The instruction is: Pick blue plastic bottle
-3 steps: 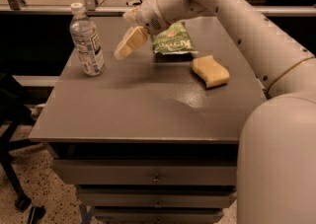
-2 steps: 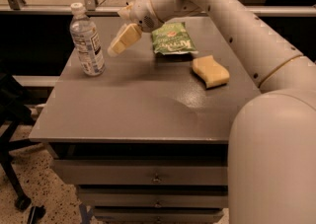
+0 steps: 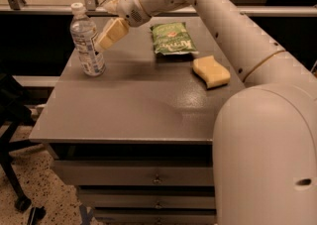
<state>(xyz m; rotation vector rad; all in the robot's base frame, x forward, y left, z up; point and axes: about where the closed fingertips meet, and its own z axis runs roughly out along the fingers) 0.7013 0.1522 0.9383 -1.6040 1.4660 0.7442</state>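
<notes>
The small clear plastic water bottle (image 3: 87, 40), white-capped, stands upright near the back-left corner of the grey table (image 3: 133, 110), and the cream two-finger gripper (image 3: 106, 29) hangs just beside it, fingers spread, seemingly to straddle its body

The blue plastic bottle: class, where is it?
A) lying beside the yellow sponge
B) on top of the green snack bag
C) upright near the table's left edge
C: the blue plastic bottle stands upright at the left of the table, with the gripper close beside it.
</notes>
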